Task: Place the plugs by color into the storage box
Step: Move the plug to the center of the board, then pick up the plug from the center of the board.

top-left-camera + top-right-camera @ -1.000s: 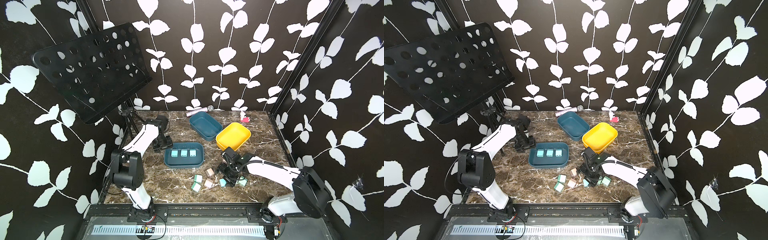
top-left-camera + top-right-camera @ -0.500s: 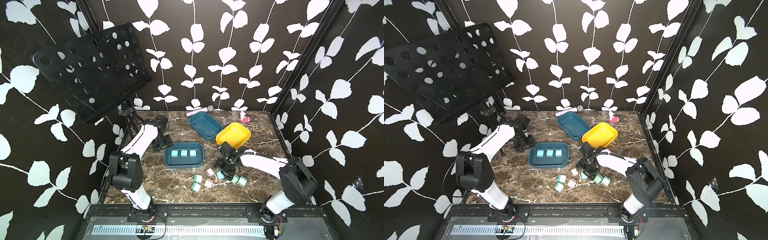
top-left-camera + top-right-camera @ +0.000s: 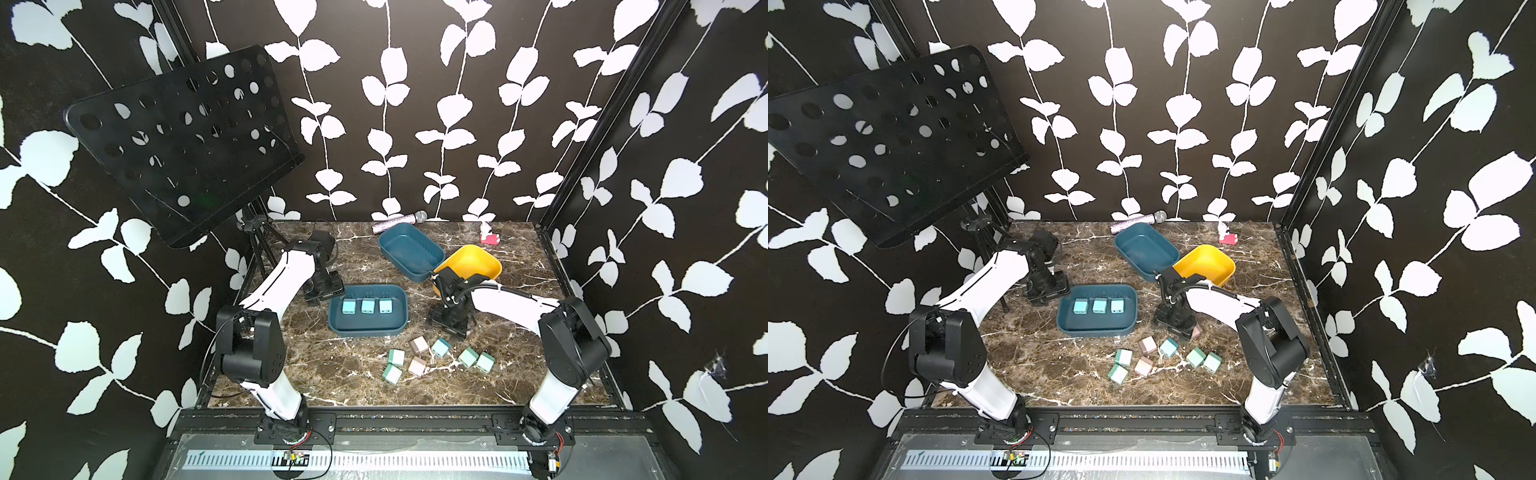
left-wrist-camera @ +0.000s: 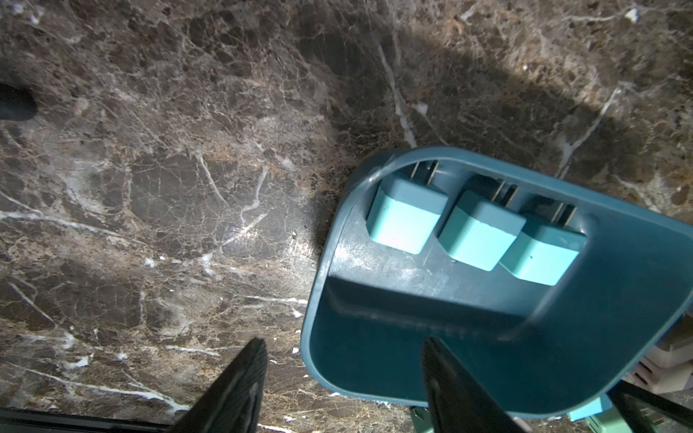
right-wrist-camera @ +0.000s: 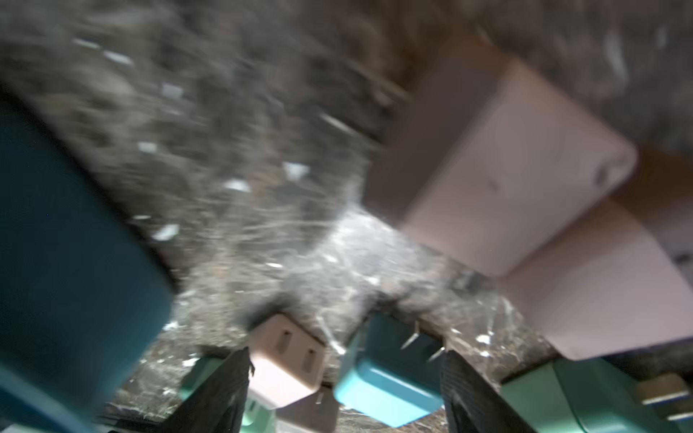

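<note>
The storage box [image 3: 400, 326], a teal tray, holds three light blue plugs [image 3: 367, 306] in a row, also seen in the left wrist view [image 4: 480, 232]. In front of it several loose plugs lie on the marble in both top views: mint green [image 3: 396, 356], pinkish beige [image 3: 419, 344] and one light blue [image 3: 440, 347]. My right gripper [image 3: 451, 322] hangs open just behind that group. Its wrist view is blurred and shows a beige plug [image 5: 285, 360] and a blue plug [image 5: 386, 382] beyond its jaws. My left gripper [image 3: 322, 291] stands open by the box's left end, its jaws framing a box corner [image 4: 318, 300].
A second teal tray [image 3: 409, 251] and a yellow tray [image 3: 473, 264] stand behind the right arm. A microphone [image 3: 399, 222] and a small red and white figure [image 3: 488, 235] lie at the back edge. A black perforated music stand [image 3: 178, 141] hangs over the back left.
My right gripper has drawn back from the front row of loose plugs toward the yellow tray. The blue and mint plugs near it have shifted a little. The left arm has not moved.
</note>
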Action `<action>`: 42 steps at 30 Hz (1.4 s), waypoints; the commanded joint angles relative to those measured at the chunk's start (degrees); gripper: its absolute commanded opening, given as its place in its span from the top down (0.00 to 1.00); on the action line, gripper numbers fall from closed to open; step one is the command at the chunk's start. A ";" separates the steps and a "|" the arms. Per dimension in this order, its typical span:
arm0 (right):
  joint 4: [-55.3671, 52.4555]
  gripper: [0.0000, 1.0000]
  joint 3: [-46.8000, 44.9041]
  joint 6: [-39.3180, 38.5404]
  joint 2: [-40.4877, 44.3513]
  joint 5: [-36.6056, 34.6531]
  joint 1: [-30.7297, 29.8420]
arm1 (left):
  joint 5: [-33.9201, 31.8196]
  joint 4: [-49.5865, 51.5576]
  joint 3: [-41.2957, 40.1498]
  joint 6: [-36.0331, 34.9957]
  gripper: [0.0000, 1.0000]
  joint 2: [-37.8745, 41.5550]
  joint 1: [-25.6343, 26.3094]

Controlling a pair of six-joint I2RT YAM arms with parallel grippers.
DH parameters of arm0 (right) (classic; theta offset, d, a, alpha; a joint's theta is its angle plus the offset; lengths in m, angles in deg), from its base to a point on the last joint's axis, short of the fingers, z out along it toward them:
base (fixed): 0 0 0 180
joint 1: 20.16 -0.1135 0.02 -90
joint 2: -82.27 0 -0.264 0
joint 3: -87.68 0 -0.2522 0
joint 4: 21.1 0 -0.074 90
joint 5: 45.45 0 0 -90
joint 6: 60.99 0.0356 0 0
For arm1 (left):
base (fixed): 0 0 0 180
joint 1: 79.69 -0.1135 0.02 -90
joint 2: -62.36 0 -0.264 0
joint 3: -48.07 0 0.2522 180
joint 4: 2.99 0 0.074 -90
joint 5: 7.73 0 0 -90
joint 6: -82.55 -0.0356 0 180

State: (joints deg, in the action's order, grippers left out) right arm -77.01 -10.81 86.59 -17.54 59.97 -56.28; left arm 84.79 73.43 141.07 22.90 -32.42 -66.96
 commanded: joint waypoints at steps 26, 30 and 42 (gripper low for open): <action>-5.36 0.18 -3.75 4.47 2.31 -3.14 -6.18 | 1.26 0.28 -0.60 1.53 0.33 -0.35 0.19; -5.63 0.18 -4.88 4.27 1.53 -4.69 -6.07 | 1.48 -0.01 -1.42 1.74 0.33 -0.21 0.19; -4.78 0.51 -6.37 2.53 0.84 -3.88 -4.92 | 2.24 -1.55 -3.09 3.49 0.33 0.21 0.19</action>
State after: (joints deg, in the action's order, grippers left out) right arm -80.88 -17.41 88.87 -16.25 57.09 -61.64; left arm 86.50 71.96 138.12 25.63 -32.73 -66.96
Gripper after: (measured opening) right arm 0.504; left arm 0.673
